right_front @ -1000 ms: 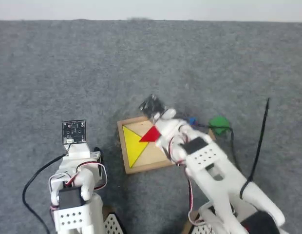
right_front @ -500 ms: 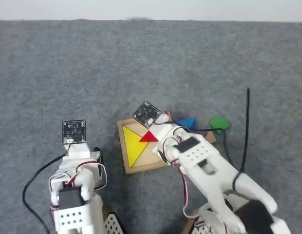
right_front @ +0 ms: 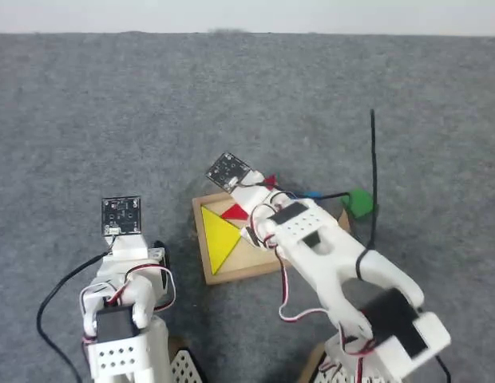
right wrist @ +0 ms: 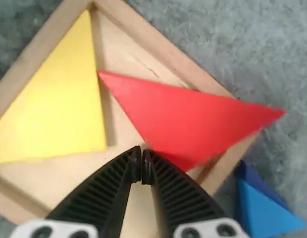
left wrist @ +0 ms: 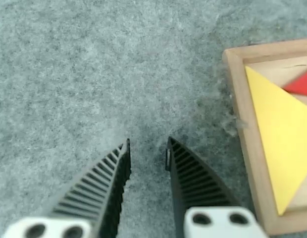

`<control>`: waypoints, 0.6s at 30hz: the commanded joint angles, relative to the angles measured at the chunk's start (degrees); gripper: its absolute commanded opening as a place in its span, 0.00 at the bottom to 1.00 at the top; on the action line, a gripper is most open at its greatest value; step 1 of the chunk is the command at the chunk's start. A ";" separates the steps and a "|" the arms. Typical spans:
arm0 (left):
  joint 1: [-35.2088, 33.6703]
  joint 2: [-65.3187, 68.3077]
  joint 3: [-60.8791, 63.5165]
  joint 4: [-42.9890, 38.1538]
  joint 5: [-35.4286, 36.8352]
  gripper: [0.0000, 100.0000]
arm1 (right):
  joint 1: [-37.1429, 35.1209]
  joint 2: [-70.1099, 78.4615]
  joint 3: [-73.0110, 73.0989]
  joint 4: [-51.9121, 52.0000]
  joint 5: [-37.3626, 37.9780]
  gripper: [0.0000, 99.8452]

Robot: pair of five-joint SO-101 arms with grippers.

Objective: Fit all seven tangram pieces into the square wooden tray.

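The square wooden tray (right_front: 201,239) lies on the grey carpet with a yellow triangle (right_front: 218,235) flat in its left part. My right gripper (right wrist: 141,163) is shut on nothing, its tips against the near edge of a large red triangle (right wrist: 183,129). The red triangle (right_front: 234,212) lies tilted over the tray's far side, one corner reaching past the rim (right wrist: 158,54). The yellow triangle (right wrist: 59,119) lies beside it. My left gripper (left wrist: 146,148) stands open over bare carpet, left of the tray (left wrist: 237,99), with nothing between its fingers.
A blue piece (right_front: 314,194) and a green piece (right_front: 359,202) lie on the carpet just right of the tray, the blue piece (right wrist: 262,203) close to the tray's corner. A black cable (right_front: 373,175) rises beside the right arm. Open carpet stretches beyond the tray.
The right arm has swung left and farther over the tray, pushing the red triangle toward the tray's far left part. The left arm has kept still.
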 commanded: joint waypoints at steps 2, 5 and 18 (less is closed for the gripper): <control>-0.35 -0.79 -0.31 0.09 -0.26 0.11 | -4.35 -0.22 -4.13 -1.36 0.44 0.01; -0.35 -0.79 -0.31 0.09 -0.26 0.11 | -5.41 -1.54 -4.13 -3.91 -2.37 0.01; -0.35 -0.79 -0.31 0.09 -0.26 0.11 | 11.21 -12.44 -5.36 -3.21 -4.92 0.01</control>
